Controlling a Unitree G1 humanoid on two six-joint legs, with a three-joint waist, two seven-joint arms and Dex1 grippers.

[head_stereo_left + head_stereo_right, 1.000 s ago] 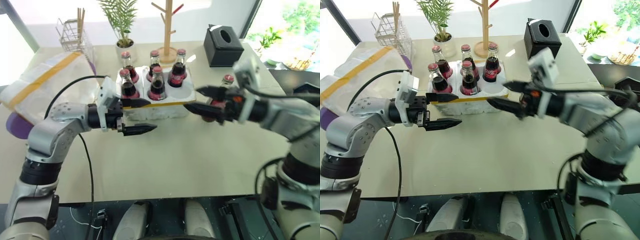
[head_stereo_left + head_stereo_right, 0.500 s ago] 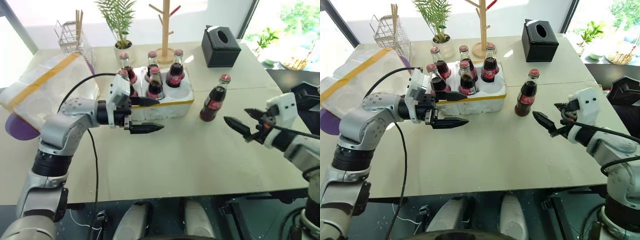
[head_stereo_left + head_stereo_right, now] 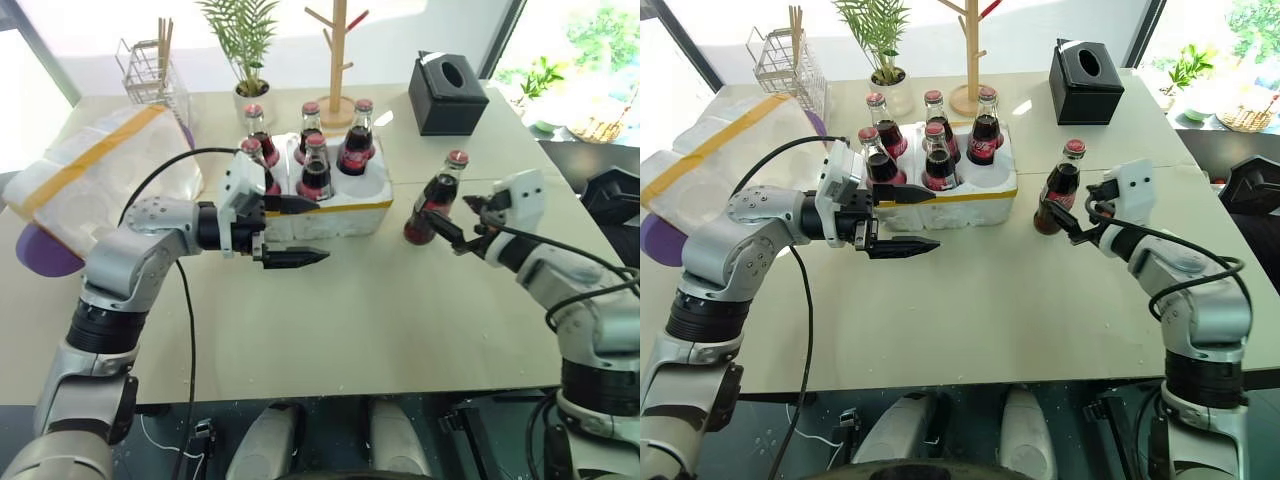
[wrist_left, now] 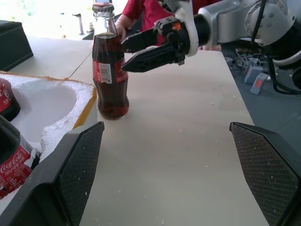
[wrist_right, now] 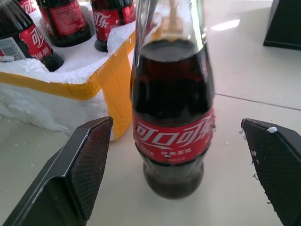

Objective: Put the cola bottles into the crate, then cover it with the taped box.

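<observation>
Cola bottle (image 3: 432,205) upright between right pincer's (image 3: 447,222) spread fingers, left pincer (image 3: 300,232) released

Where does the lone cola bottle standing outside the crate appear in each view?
Left eye: bottle right of the crate.
Right eye, right of centre.
Left wrist, upper left, upright.
Right wrist, centre, between the fingers.
Shared landmark: the crate's yellow-taped corner beside it.

Five cola bottles (image 3: 316,170) in crate (image 3: 345,215); sixth (image 3: 433,200) upright beside.
</observation>
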